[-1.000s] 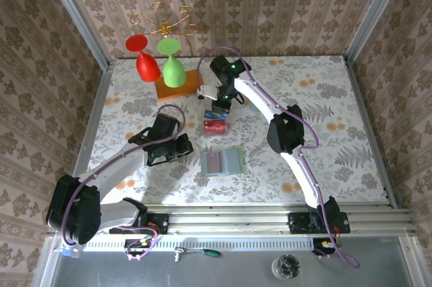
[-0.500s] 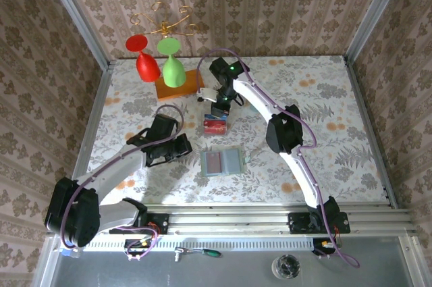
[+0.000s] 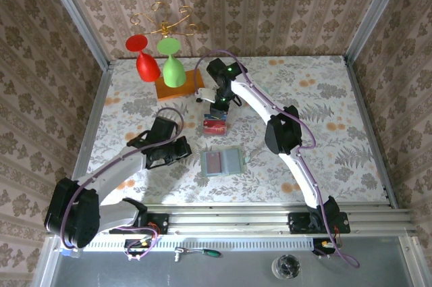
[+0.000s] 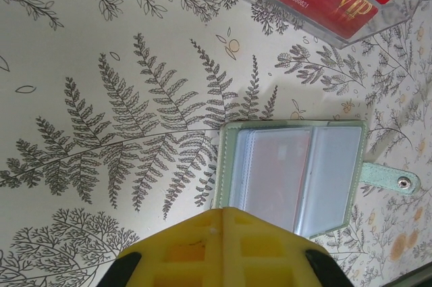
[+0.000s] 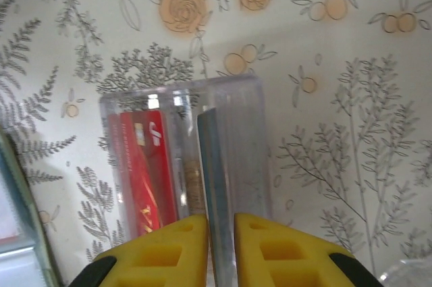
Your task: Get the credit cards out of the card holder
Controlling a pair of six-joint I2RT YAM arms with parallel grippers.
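Observation:
The sage-green card holder (image 3: 222, 161) lies open on the table, and a reddish card (image 4: 273, 172) shows through its left pocket. Just beyond it stands a clear plastic tray (image 3: 215, 125) with red credit cards (image 5: 140, 165) in it. My right gripper (image 3: 217, 108) hangs over that tray, opening around a blue card (image 5: 214, 165) on edge between its fingers (image 5: 251, 246), the card's far end down inside the tray (image 5: 236, 108). My left gripper (image 4: 223, 214) is shut with nothing in it, just left of the card holder (image 4: 293, 172).
An orange wooden board (image 3: 179, 87) sits at the back with a red goblet (image 3: 146, 64) and a green goblet (image 3: 173, 67) hanging upside down above it from a gold rack (image 3: 164, 27). Patterned walls enclose the table on three sides.
My right gripper has stayed almost in place over the tray with the blue card. My left gripper has drawn back a little toward the near edge.

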